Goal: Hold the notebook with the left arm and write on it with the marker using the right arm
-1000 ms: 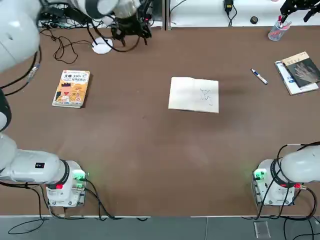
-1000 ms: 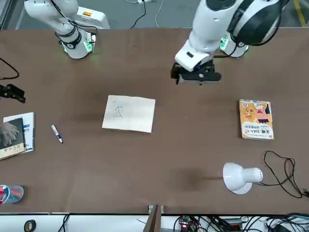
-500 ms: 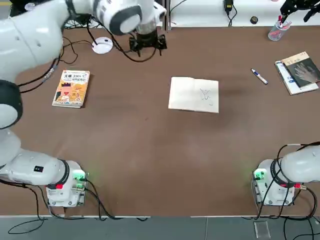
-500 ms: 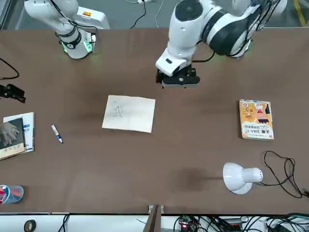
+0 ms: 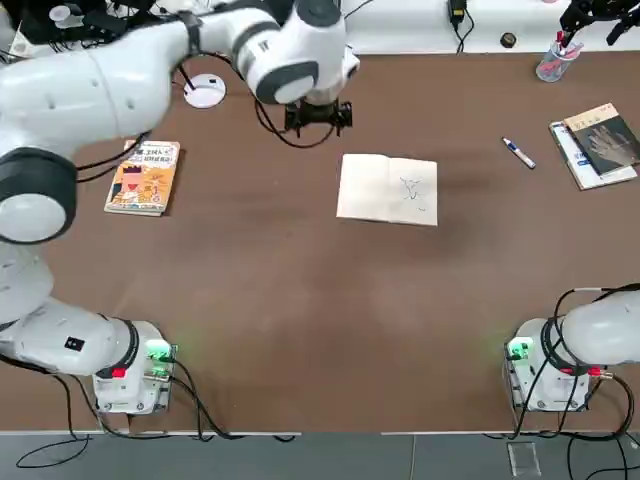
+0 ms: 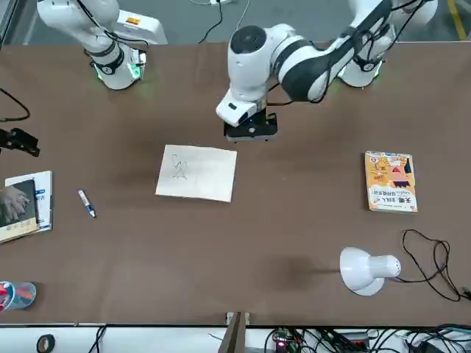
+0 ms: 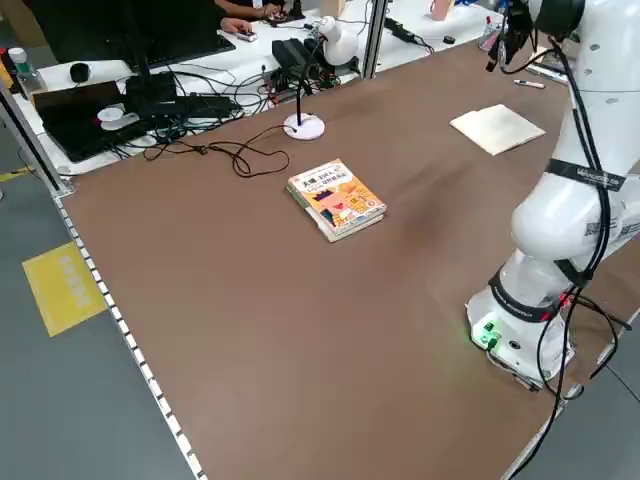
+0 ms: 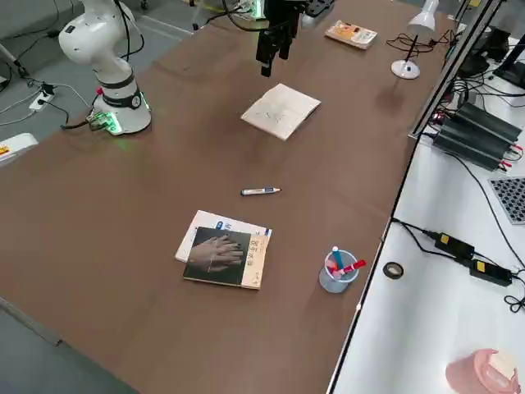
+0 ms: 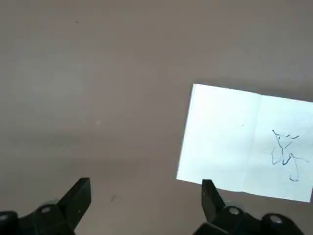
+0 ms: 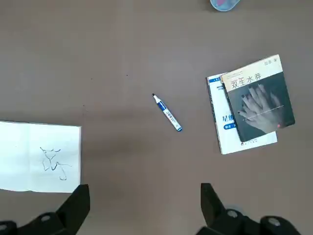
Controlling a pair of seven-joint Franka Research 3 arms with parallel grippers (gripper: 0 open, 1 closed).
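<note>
Brown counter [image 5: 290,300] spreads beneath both my arms. My left tool [image 9: 146,188] hangs over it, released and holding nothing, just beside the open notebook [image 5: 387,190], whose one page bears dark scribbles. My right tool [image 10: 145,188] is raised over the far right part, its fingers parted and empty. The marker [image 5: 518,153] lies on the counter between the notebook and two overlapping books [image 8: 223,250].
</note>
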